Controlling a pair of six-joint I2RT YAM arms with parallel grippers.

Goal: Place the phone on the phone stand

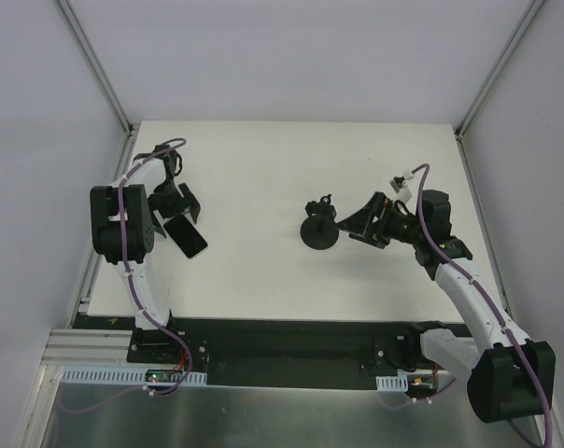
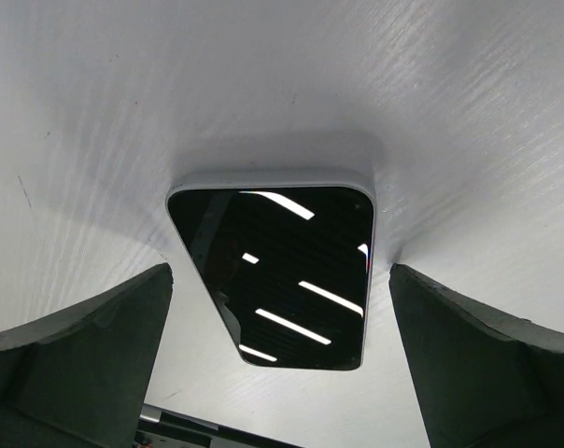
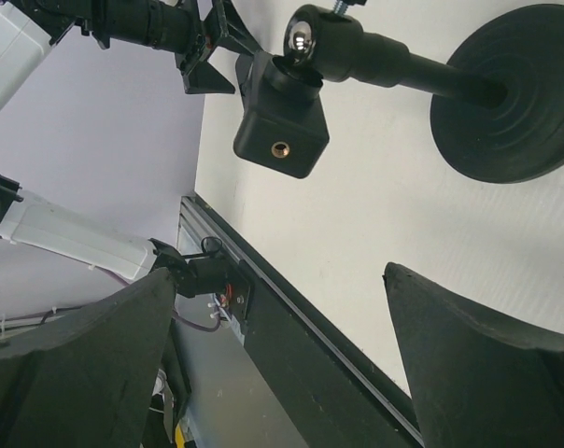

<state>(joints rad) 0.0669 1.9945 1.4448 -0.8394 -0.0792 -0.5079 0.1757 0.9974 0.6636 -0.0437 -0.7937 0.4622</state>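
Observation:
The phone (image 1: 186,236) lies flat, screen up, on the white table (image 1: 263,177) at the left. In the left wrist view the phone (image 2: 282,271) sits between and beyond my spread fingers (image 2: 86,364). My left gripper (image 1: 175,203) is open and empty, just behind the phone; it also shows in the left wrist view (image 2: 280,273). The phone stand (image 1: 319,231) stands upright mid-table. In the right wrist view I see its disc base (image 3: 506,93) and clamp head (image 3: 277,126). My right gripper (image 1: 355,226) is open and empty, just right of the stand; it also shows in the right wrist view (image 3: 280,275).
White enclosure walls (image 1: 291,56) ring the table on three sides. A black rail (image 1: 291,341) runs along the near edge between the arm bases. The left arm's purple cable (image 1: 137,173) loops above the left gripper.

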